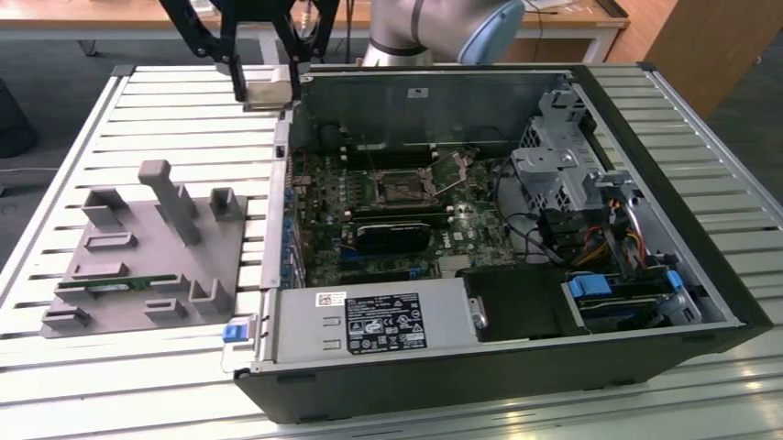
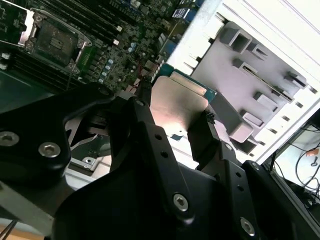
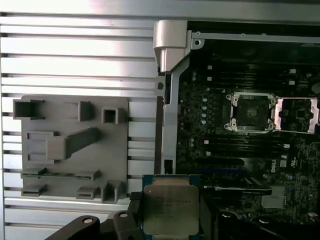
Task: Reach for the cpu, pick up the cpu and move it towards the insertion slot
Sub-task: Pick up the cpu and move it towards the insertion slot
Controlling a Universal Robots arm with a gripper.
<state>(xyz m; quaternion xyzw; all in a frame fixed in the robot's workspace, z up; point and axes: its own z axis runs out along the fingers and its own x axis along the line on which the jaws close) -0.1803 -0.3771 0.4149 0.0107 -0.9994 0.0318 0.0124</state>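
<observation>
Black linked fingers [image 2: 150, 145] of the gripper [image 2: 176, 120] lie closest in the second wrist view, clamped on opposite edges of the small flat square cpu [image 2: 177, 107] with its silvery-grey metal top. In the exterior view the gripper [image 1: 267, 90] hangs raised above the open black computer case's [image 1: 685, 211] far corner toward the exterior view's left, the cpu [image 1: 270, 89] held between its fingers. Well apart lies the square black insertion slot [image 1: 401, 191] with shiny silver frame on the motherboard. Beside the case rests a grey plastic tray [image 1: 123, 275].
</observation>
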